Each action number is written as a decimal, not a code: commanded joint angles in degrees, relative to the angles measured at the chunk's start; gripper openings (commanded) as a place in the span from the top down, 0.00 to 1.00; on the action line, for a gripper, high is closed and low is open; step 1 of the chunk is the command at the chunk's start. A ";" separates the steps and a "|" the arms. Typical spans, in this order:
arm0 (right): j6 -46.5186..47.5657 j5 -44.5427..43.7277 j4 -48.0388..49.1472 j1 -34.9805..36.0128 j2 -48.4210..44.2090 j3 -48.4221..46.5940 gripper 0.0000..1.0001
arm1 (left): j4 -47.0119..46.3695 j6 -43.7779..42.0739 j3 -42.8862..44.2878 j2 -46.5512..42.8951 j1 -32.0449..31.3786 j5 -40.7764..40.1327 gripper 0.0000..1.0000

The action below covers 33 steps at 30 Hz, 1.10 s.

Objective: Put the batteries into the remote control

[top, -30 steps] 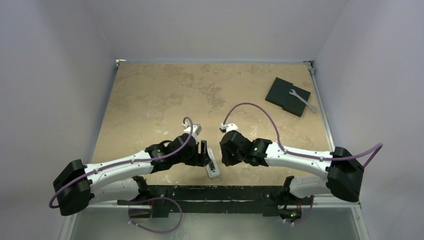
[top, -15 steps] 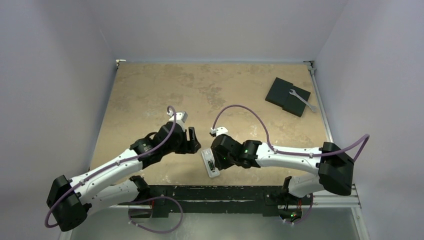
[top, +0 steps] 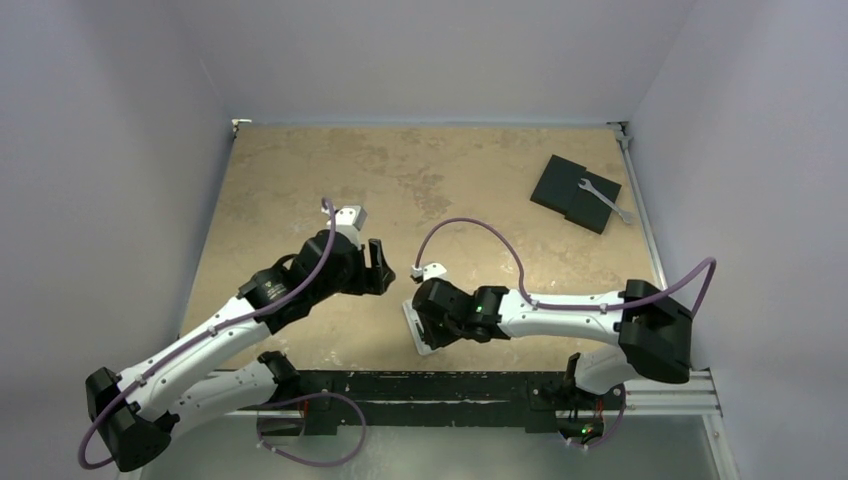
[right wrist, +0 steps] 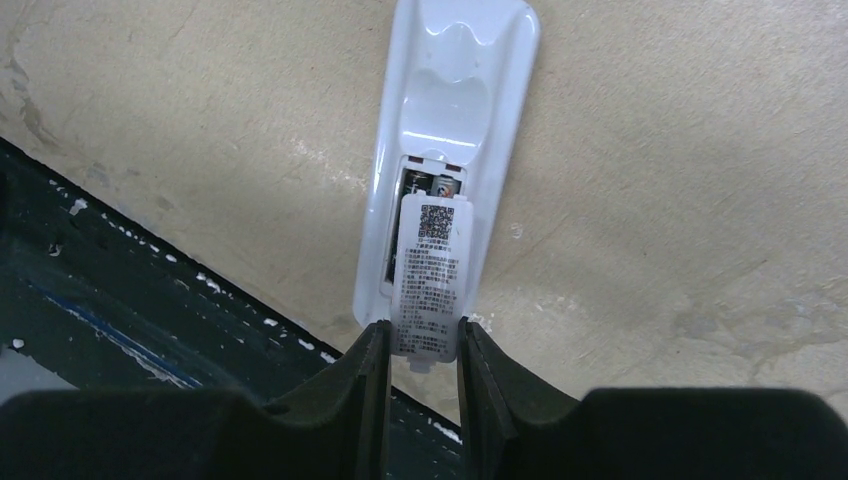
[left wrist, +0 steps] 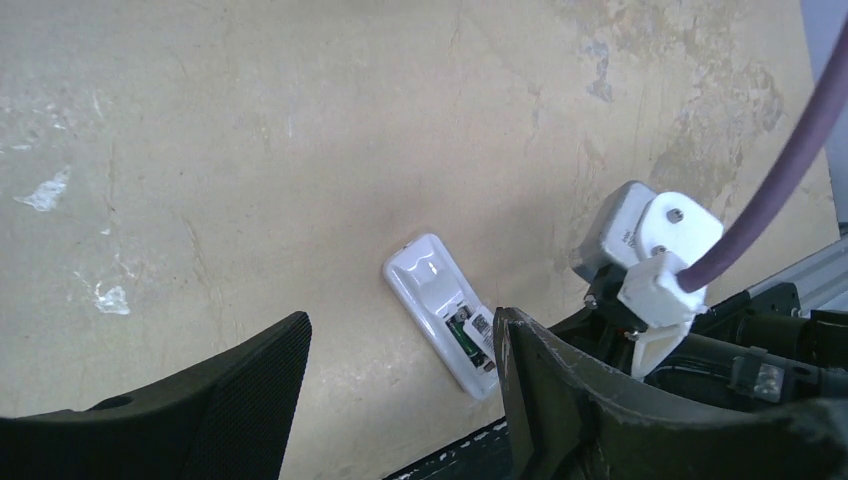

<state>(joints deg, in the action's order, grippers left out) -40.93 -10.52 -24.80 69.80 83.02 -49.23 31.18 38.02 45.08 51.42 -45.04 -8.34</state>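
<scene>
Mottled tan table [top: 300, 180] fills the overhead view. A black pad [top: 560, 185] and a wrench [top: 605, 200] sit at its far right corner, well apart from the work. The remote control [top: 418, 330] lies at the near edge, about midway along. The right gripper [top: 438, 330] is directly over it, while the left gripper [top: 380, 268] hovers near, up-table to the left.

From the left wrist, the left gripper [left wrist: 400, 330] has its jaws apart and empty. The remote control [left wrist: 440, 310] lies back-up beyond them, slanting toward the near edge.

From the right wrist, the right gripper [right wrist: 425, 345] is clamped on the near end of the battery cover [right wrist: 430, 270], which half hides the bay. The batteries [right wrist: 430, 186] show as dark shapes in the uncovered part. The remote's long axis runs straight away from the fingers, so the cover probably has to slide along it. Open table lies ahead, but the remote's near end sits at the table edge, above the dark rail [right wrist: 150, 330].
</scene>
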 commanded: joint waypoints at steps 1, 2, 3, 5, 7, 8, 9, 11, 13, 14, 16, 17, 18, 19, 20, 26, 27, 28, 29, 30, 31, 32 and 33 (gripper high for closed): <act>-1.58 -0.45 1.06 0.98 1.06 -3.03 1.00 | 2.88 -2.96 3.79 -1.71 0.30 -3.98 0.33; -1.61 -0.58 0.96 1.15 1.41 -3.25 1.00 | 3.07 -3.32 3.93 -1.82 0.30 -4.45 0.33; -1.76 -0.74 0.90 1.35 1.82 -3.50 1.00 | 3.22 -3.55 3.96 -1.98 0.30 -4.68 0.33; -2.10 -1.53 0.50 1.63 2.32 -3.96 1.00 | 3.44 -3.99 3.96 -2.26 0.30 -4.84 0.33; -2.29 -1.98 0.15 1.74 2.74 -4.23 1.00 | 3.52 -4.42 4.01 -2.52 0.30 -4.84 0.33; -2.45 -2.27 0.00 1.74 2.94 -4.29 1.00 | 3.68 -4.55 3.97 -2.54 0.29 -4.97 0.33; -2.61 -2.46 -0.17 1.74 3.23 -4.43 1.00 | 3.76 -4.73 4.01 -2.59 0.30 -5.08 0.33; -2.79 -2.85 -0.48 1.74 3.51 -4.71 1.00 | 3.83 -4.88 3.73 -2.52 0.30 -5.52 0.33; -3.05 -3.22 -0.74 1.74 3.70 -4.88 1.00 | 3.86 -4.80 3.54 -2.54 0.30 -5.50 0.33; -3.14 -3.44 -0.96 1.74 3.79 -4.95 1.00 | 3.74 -4.72 3.44 -2.55 0.30 -5.47 0.33; -3.40 -3.90 -1.42 1.74 3.97 -5.12 1.00 | 3.73 -4.72 3.40 -2.68 0.30 -5.37 0.33; -3.60 -4.15 -1.67 1.74 4.06 -5.17 1.00 | 3.76 -4.72 3.35 -2.72 0.30 -5.44 0.33; -3.67 -4.24 -1.77 1.74 4.12 -5.25 1.00 | 3.80 -4.72 3.27 -2.80 0.30 -5.46 0.33; -3.72 -4.30 -1.78 1.74 4.16 -5.19 1.00 | 3.79 -4.69 3.18 -2.89 0.29 -5.46 0.33; -3.79 -4.35 -1.75 1.74 4.16 -5.17 1.00 | 3.80 -4.64 3.13 -2.90 0.30 -5.46 0.33; -3.90 -4.07 -1.65 1.83 4.60 -5.17 1.00 | 3.87 -4.54 3.08 -3.00 0.30 -5.63 0.33; -3.90 -4.07 -1.58 1.83 4.60 -5.17 1.00 | 3.85 -4.50 3.08 -3.00 0.30 -5.64 0.33; -3.90 -4.11 -1.62 1.83 4.63 -5.17 1.00 | 3.85 -4.52 3.13 -3.04 0.30 -5.70 0.33; -3.90 -4.17 -1.64 1.83 4.61 -5.17 1.00 | 3.88 -4.51 3.13 -3.06 0.30 -5.72 0.33; -3.94 -4.30 -1.66 1.83 4.60 -5.24 1.00 | 3.90 -4.53 3.10 -3.08 0.30 -5.72 0.33; -3.98 -4.30 -1.77 1.83 4.68 -5.30 1.00 | 3.90 -4.53 3.13 -3.08 0.30 -5.77 0.33; -4.03 -4.36 -1.77 1.83 4.76 -5.39 1.00 | 3.95 -4.51 3.09 -3.08 0.30 -5.80 0.33; -3.99 -4.36 -1.78 1.83 4.82 -5.43 1.00 | 3.91 -4.45 3.11 -3.08 0.30 -5.77 0.33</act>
<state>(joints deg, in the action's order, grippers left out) -43.99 -12.97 -26.15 71.26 87.11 -52.21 35.51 34.72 47.07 49.21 -45.01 -12.95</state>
